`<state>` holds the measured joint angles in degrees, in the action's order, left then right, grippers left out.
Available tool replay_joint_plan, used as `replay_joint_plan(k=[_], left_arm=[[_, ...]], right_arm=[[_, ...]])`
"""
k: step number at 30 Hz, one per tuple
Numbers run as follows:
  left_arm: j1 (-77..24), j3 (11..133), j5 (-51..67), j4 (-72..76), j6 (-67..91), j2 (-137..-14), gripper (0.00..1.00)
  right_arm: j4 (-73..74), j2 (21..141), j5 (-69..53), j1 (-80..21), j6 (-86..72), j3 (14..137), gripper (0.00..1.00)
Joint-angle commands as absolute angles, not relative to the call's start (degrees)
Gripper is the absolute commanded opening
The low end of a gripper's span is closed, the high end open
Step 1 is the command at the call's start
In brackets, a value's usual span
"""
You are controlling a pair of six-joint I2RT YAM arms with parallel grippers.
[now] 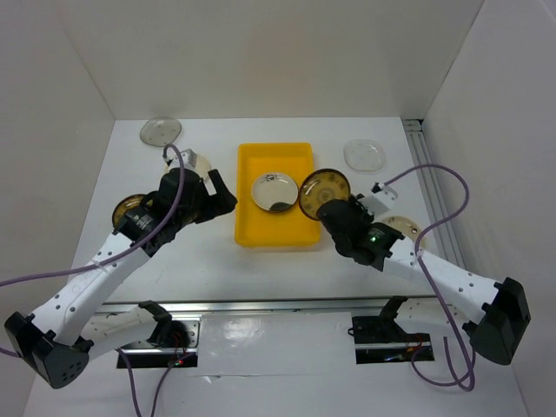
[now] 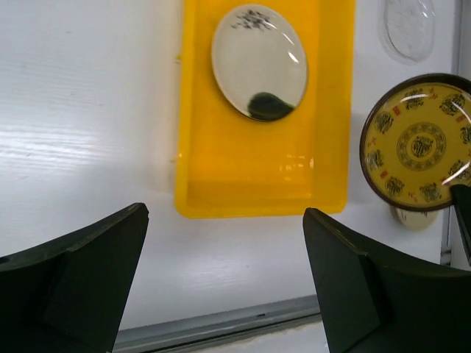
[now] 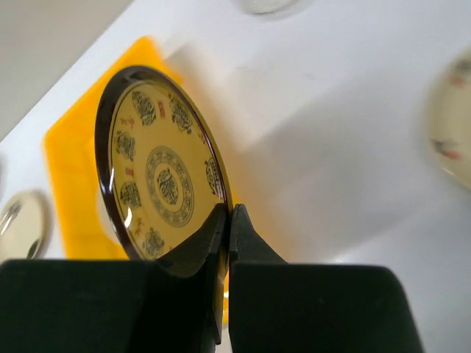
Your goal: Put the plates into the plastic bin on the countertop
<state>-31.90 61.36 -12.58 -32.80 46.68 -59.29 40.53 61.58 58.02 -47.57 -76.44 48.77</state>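
Observation:
The yellow plastic bin (image 1: 274, 228) sits mid-countertop and holds one cream plate with a dark mark (image 1: 274, 192). My right gripper (image 1: 333, 211) is shut on the rim of a dark plate with a yellow pattern (image 1: 325, 191), held in the air just right of the bin. In the right wrist view that plate (image 3: 162, 180) is pinched at its edge. My left gripper (image 1: 221, 193) is open and empty, left of the bin. In the left wrist view the bin (image 2: 261, 176), the cream plate (image 2: 259, 62) and the patterned plate (image 2: 419, 143) all show.
A clear glass plate (image 1: 161, 131) lies at the back left and another (image 1: 364, 155) at the back right. A cream plate (image 1: 198, 163) lies behind my left gripper, a patterned plate (image 1: 130, 208) under my left arm, a cream one (image 1: 405, 230) by my right arm. The metal rail (image 1: 278, 304) runs along the front.

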Motion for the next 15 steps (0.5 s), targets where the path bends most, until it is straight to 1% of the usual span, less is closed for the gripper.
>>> replay_joint_plan(k=[1, 2, 3, 4, 5, 7, 8, 9, 10, 11, 14, 15], left_arm=[[-29.3, 60.9, -18.4, -37.6, 51.9, -57.7, 1.00], [-27.0, 60.9, -19.1, -38.4, 51.9, -57.7, 1.00], [-25.3, 60.9, -19.1, -39.1, 51.9, -58.5, 1.00], [-23.1, 61.8, -16.3, -39.9, 51.9, -59.2, 1.00], [-18.3, 62.7, -14.7, -40.8, 51.9, -61.2, 1.00], [-14.1, 64.5, -10.6, -40.8, 51.4, -63.2, 1.00], [-10.4, 64.5, -9.6, -40.8, 51.4, -64.9, 1.00], [-8.6, 65.1, -8.7, -40.8, 51.4, -65.6, 1.00], [-6.8, 65.6, -7.1, -40.2, 51.4, -66.4, 1.00], [-2.7, 65.7, -6.0, -40.2, 51.4, -67.9, 1.00], [3.1, 65.7, -1.6, -38.9, 51.4, -68.7, 1.00], [6.8, 65.7, -1.0, -38.8, 52.0, -69.3, 1.00]], right_arm=[[-1.7, 59.6, 48.6, -45.0, -39.7, 45.0, 0.00], [-2.9, 63.3, 38.9, -39.9, -38.9, 45.9, 0.00], [-2.9, 66.1, 34.7, -37.5, -38.2, 50.4, 0.00], [-1.2, 69.1, 31.5, -35.6, -36.3, 52.9, 0.00], [-1.2, 74.8, 27.2, -33.9, -35.1, 55.2, 0.00], [0.1, 80.4, 22.2, -32.3, -32.0, 61.6, 0.00], [1.0, 83.1, 20.3, -30.8, -30.6, 63.7, 0.00], [1.1, 87.3, 15.9, -30.2, -29.5, 65.1, 0.00], [1.1, 89.3, 13.9, -29.6, -28.7, 67.7, 0.00], [1.1, 92.6, 10.7, -29.6, -27.1, 68.7, 0.00], [3.3, 96.9, 9.7, -29.1, -25.1, 72.3, 0.00], [4.0, 98.7, 9.7, -29.1, -25.0, 72.9, 0.00]])
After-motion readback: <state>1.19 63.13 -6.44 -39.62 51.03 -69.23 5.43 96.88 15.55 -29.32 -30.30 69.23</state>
